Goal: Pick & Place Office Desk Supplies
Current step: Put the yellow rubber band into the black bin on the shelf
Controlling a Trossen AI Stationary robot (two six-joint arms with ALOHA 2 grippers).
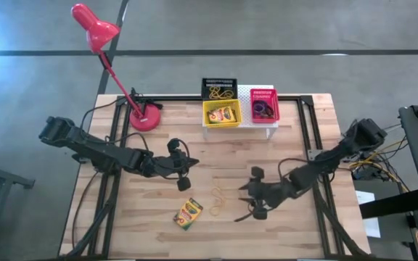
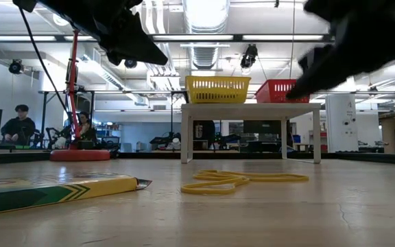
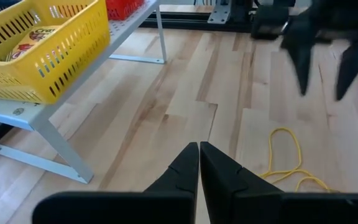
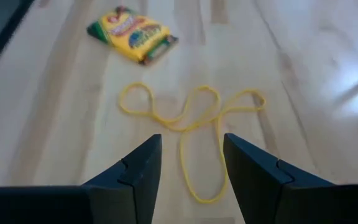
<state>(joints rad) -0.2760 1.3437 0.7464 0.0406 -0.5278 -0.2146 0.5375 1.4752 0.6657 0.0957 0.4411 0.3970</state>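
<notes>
Rubber bands [image 4: 194, 121] lay loose on the table [image 1: 281, 232] near the crayon box [image 4: 132, 34]: light, floppy, likely to slip, so best pinched where strands overlap. Right gripper [image 4: 188, 165] hovered just short of them, fingers apart, empty. Left gripper [image 3: 199, 168] was pressed together, holding nothing.

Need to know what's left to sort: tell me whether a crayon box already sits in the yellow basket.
Yes: the high view shows a crayon box lying inside the yellow basket on the white riser.
</notes>
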